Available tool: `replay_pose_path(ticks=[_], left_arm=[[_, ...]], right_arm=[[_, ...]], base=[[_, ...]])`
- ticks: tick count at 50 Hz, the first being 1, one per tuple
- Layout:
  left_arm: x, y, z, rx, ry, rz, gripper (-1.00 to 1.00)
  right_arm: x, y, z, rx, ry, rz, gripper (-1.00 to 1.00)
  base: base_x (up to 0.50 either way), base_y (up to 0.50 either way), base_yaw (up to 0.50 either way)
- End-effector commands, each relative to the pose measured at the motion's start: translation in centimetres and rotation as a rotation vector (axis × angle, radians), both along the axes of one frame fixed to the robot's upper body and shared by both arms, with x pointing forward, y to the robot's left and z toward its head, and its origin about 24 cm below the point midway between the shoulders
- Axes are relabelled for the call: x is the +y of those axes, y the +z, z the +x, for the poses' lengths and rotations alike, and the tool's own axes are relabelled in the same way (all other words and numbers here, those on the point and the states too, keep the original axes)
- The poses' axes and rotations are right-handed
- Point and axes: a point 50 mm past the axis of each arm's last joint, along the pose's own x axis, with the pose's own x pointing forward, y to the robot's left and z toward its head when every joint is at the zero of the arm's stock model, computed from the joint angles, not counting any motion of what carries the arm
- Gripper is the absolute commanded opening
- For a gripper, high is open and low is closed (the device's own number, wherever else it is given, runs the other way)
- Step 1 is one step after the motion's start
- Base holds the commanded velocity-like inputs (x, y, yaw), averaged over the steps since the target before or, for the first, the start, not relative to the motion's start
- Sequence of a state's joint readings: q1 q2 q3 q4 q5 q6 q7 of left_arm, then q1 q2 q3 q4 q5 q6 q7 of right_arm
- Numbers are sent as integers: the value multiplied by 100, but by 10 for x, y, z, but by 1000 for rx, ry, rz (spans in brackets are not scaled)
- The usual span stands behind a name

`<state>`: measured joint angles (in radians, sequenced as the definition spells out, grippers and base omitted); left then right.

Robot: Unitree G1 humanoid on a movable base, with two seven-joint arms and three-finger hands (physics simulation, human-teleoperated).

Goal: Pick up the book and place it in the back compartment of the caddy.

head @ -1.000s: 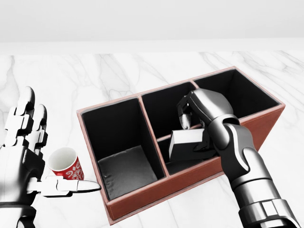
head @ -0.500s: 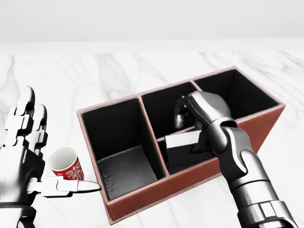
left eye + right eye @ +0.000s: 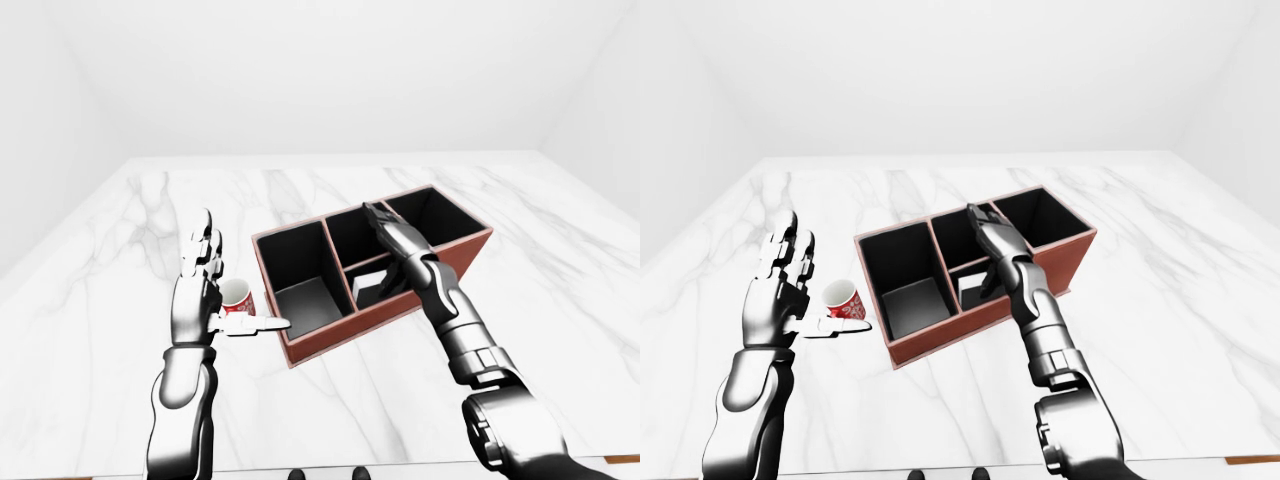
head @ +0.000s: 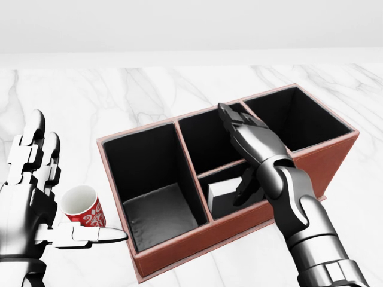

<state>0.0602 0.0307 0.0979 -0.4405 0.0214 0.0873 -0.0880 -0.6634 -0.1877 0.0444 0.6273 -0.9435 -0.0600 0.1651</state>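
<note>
Four black-lined compartments divide the caddy (image 4: 311,156), a rectangular box with reddish-brown, leather-like outer walls and thin rims of the same colour. It sits at an angle on a white marble table (image 4: 119,95) veined in pale grey, with a smooth, slightly glossy surface. In the head view the largest compartment lies at the left, with a dull grey floor; a second tall one is at the right end, and the middle section is split into an upper and a lower pocket.

The book (image 4: 222,190) appears as a small plain block, pale grey to white on its visible face, lying low inside the lower middle pocket, nearest the bottom of the head view. No title or lettering can be read on it.

The right hand (image 4: 254,143), made of jointed dark metallic segments, hovers over the middle section with its fingers stretched out straight and flat, gripping nothing; its thumb dips toward the book, but contact cannot be judged.

The left hand (image 4: 30,185) stands upright at the left edge, fingers spread and extended, thumb pointing sideways. Just beside it stands a cup (image 4: 82,206), round, red outside with a white floral-looking pattern and white inside; no words are legible.
</note>
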Motion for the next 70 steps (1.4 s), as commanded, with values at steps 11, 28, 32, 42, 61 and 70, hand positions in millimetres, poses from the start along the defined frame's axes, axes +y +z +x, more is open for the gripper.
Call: replay_pose_path(ticks=[11, 28, 32, 42, 61, 70], left_arm=[[0, 2, -1, -11, -1, 2, 100], [0, 6, -4, -29, -3, 2, 100], [0, 9, -6, -40, -4, 1, 100], [1, 21, -11, -94, -4, -1, 100], [10, 53, -24, -252, 10, -12, 100], [10, 60, -29, -287, 7, -14, 100]], right_arm=[[-11, 53, -31, -167, -62, 122, 100], [-1, 115, -101, -372, 144, 211, 100], [0, 120, -112, -405, 163, 218, 100], [-1, 142, -150, -566, 218, 306, 100], [-13, 160, -198, -766, 244, 402, 100], [-19, 160, -211, -816, 257, 562, 100]], base=[[0, 0, 0], [0, 0, 0], [0, 0, 0], [0, 0, 0], [0, 0, 0], [0, 0, 0]])
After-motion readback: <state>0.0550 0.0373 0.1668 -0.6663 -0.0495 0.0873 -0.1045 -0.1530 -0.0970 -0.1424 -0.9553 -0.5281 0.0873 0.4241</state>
